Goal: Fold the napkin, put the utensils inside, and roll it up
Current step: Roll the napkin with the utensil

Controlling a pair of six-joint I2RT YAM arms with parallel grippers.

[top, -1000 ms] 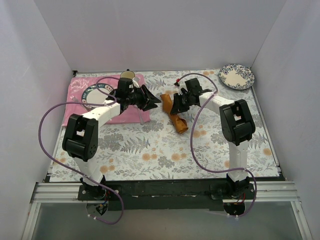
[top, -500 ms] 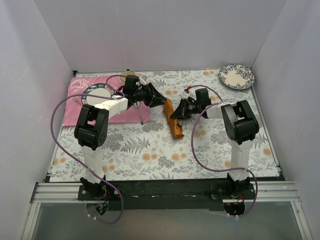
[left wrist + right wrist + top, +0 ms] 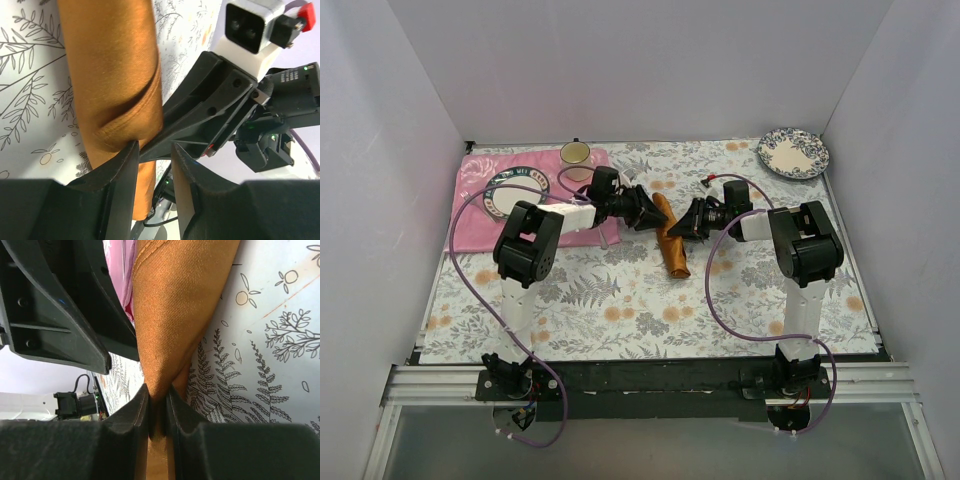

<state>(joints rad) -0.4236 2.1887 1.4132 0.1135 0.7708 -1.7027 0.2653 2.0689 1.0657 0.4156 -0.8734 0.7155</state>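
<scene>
The rust-orange napkin [image 3: 668, 238] lies as a long narrow roll on the floral tablecloth, mid-table. My right gripper [image 3: 684, 226] reaches it from the right and is shut on a fold of the napkin [image 3: 175, 315], pinched between its tips [image 3: 157, 392]. My left gripper [image 3: 648, 212] is at the roll's left side. In the left wrist view its jaws [image 3: 154, 150] stand slightly apart with nothing between them, and one finger [image 3: 125, 165] rests against the napkin [image 3: 112, 75]. The white ceramic spoon is out of view.
A pink placemat [image 3: 470, 215] at back left carries a blue-rimmed plate [image 3: 510, 188] and a cup [image 3: 575, 153]. A slim metal spoon [image 3: 604, 236] lies at the placemat's right edge. A blue-patterned plate [image 3: 793, 153] sits at back right. White walls enclose the table.
Both grippers have closed in on the napkin from either side. The napkin went from a crumpled, twisted shape to a straighter roll, shifted slightly toward the table's middle.
</scene>
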